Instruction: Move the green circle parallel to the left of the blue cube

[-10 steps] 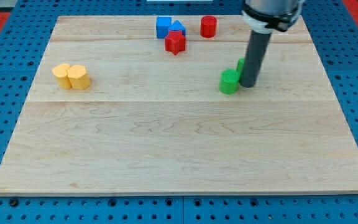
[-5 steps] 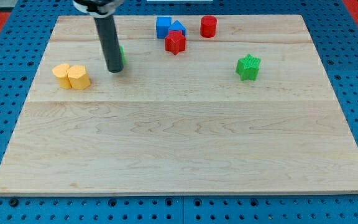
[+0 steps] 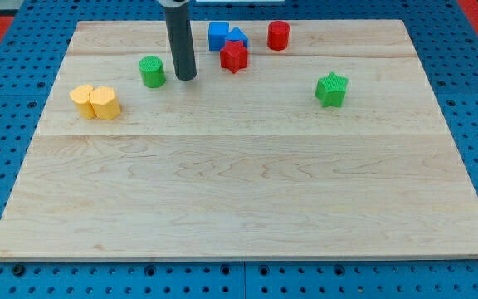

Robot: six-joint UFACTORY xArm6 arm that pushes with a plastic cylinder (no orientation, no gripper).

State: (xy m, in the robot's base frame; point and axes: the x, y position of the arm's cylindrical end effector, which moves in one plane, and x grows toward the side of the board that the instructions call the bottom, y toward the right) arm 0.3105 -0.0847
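Taking the blue cube (image 3: 217, 36) as the landmark and reading from the view's left, the first things met are two yellow blocks (image 3: 95, 101), touching each other, well to the left of the cube and lower in the view. They play no part in the task and sit clear of any path between circle and cube.

Next comes the green circle (image 3: 151, 71), left of the cube but also lower in the view, so it does not yet line up in the cube's row. It stands alone on the wooden table (image 3: 239, 191), free to slide.

The tip (image 3: 186, 77) rests just beside the circle on the circle's right, between it and the cube, with a small gap showing. That side seems poorly suited for the remaining correction: a push from there would send the circle further left, away from the cube. To lift it into the cube's row, the tip probably has to come round to the circle's lower side. (There is no pincer on this rod, so there is nothing to be released or clenched; it only pushes.)

Touching the cube on its right is a second blue block (image 3: 238, 36), with a red star (image 3: 233, 56) just below the pair. Further right sits a red cylinder (image 3: 279, 35), roughly in the cube's row. Furthest right and lower stands a green star (image 3: 331, 89), well apart from everything.
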